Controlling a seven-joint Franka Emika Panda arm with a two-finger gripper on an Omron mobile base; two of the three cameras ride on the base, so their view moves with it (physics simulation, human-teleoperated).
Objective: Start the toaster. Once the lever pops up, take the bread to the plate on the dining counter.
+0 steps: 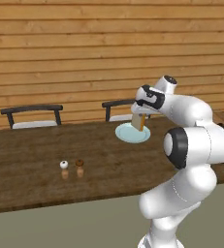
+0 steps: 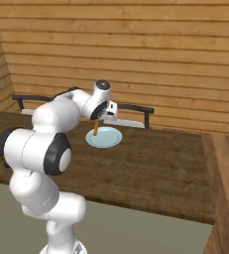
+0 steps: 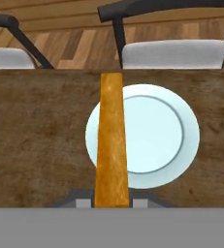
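The bread point(image 3: 111, 140) hangs edge-on from my gripper point(image 3: 112, 202), which is shut on it; it also shows as a tan slice point(image 1: 137, 121) and as a thin orange edge point(image 2: 95, 128). It is held upright just above the left part of the pale blue-white plate point(image 3: 157, 135), seen too in the base views point(image 1: 133, 134) point(image 2: 106, 137). The plate lies on the dark brown dining counter point(image 1: 31, 150) near its far edge. My gripper point(image 1: 139, 115) point(image 2: 98, 119) points down over the plate. The toaster and its lever are out of view.
Two small round things, a white one point(image 1: 64, 164) and a brown one point(image 1: 79, 163), stand on the counter to the left. Two dark chairs with pale seats point(image 1: 32, 117) point(image 3: 174, 51) sit behind the counter. A lighter wood floor point(image 2: 225, 173) runs along the right.
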